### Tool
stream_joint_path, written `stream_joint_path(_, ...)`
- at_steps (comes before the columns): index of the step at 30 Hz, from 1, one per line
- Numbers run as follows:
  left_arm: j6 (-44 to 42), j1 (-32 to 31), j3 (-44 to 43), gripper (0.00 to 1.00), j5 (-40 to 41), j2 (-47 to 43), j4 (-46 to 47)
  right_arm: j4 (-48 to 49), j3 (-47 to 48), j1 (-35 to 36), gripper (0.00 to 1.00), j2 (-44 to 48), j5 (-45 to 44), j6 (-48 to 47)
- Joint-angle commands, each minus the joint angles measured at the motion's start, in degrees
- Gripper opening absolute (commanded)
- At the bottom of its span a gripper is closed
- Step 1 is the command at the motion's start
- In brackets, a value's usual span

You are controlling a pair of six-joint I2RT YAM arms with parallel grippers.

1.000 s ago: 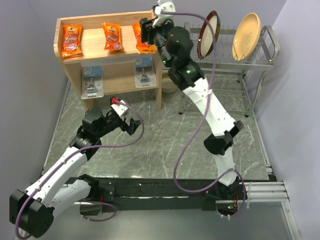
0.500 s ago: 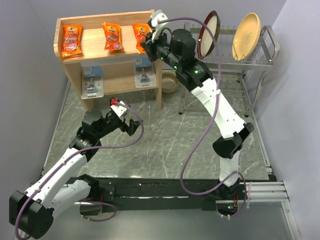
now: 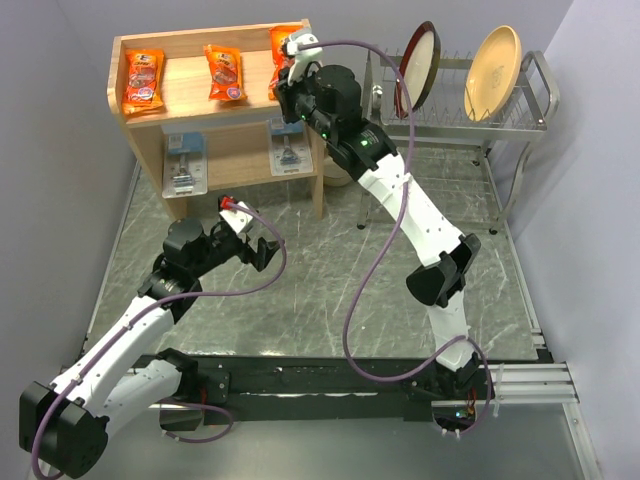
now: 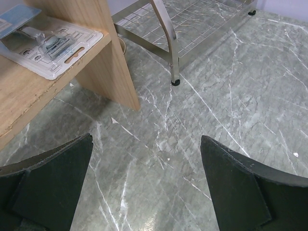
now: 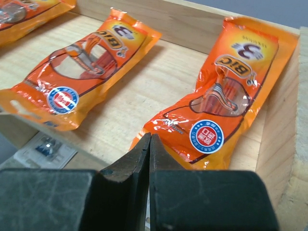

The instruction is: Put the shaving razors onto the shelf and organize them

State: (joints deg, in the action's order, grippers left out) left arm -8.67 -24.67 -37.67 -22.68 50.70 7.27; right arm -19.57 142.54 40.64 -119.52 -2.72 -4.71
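Observation:
The wooden shelf [image 3: 140,140] holds three orange razor packs on its top tier, at left [image 3: 143,80], middle [image 3: 224,72] and right [image 3: 284,45]. On the lower tier lie two blister packs [image 3: 184,160] [image 3: 288,148]. My right gripper [image 3: 284,92] is shut at the top tier's front edge. In the right wrist view its tip [image 5: 150,137] meets the near left corner of the right pack [image 5: 226,96], with nothing visible between the jaws. The middle pack [image 5: 82,72] lies to its left. My left gripper [image 3: 262,250] hangs open over the table, empty [image 4: 147,144], below a blister pack [image 4: 48,43].
A metal dish rack [image 3: 500,125] stands right of the shelf with a dark red plate [image 3: 418,65] and a yellow plate [image 3: 492,60]. Its leg [image 4: 168,48] stands close to the shelf's side panel [image 4: 108,62]. A bowl [image 3: 338,172] sits between the shelf and the rack.
My right gripper has shut and shifted left and forward along the top tier. The right orange pack now lies farther back, against the rail. The left arm has not moved.

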Motion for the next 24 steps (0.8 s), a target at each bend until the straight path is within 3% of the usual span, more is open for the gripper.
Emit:
stream_joint_path(1, 0.84, 0.32, -0.04, 0.99, -0.88, -0.6, 2.05, 3.93, 3.27, 0.4, 0.06, -0.97, -6.5, 0.84)
stream_joint_path(24, 1.55, 0.58, 2.78, 1.0, -1.14, -1.83, 3.98, -0.29, -7.45, 1.02, 0.03, 8.7, -5.54, 2.34)
